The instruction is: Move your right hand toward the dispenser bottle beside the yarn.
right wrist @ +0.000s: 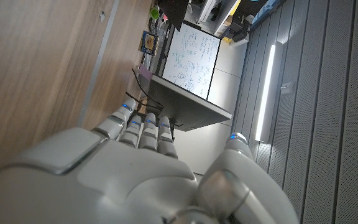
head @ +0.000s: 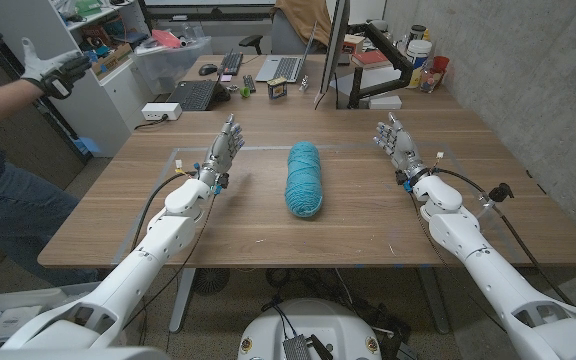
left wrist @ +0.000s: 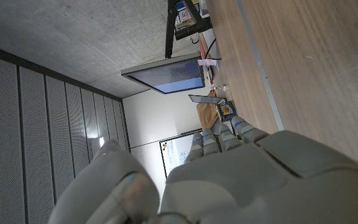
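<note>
1. Head cam: my right hand (head: 396, 142) is up over the counter (head: 268, 225), fingers apart, holding nothing. Left hand (head: 222, 153) is the same on the other side, fingers spread, nothing in it.
2. Yarn (head: 304, 178), a teal skein, lies mid-counter between both hands, well apart from each.
3. Problem: task says dispenser bottle beside the yarn, but I see no bottle next to it. Bare wood either side of the skein. Can't place the target, so no bottle point from me.
4. Some bottles and jars (head: 423, 55) sit far back right by the monitor (head: 334, 50), too small to tell if any has a pump, and they're nowhere near the yarn.
5. Handling, my guess for a pump bottle: light-ish plastic, smooth and a bit slippery, top-heavy w/ the pump, tips easily. I'd wrap the body low to mid, not the nozzle.
6. Yarn itself: soft, squashy, would roll if nudged, so I'd keep my right hand off it on approach.
7. A person's gloved hand (head: 48, 70) is at far left, away from the counter.
</note>
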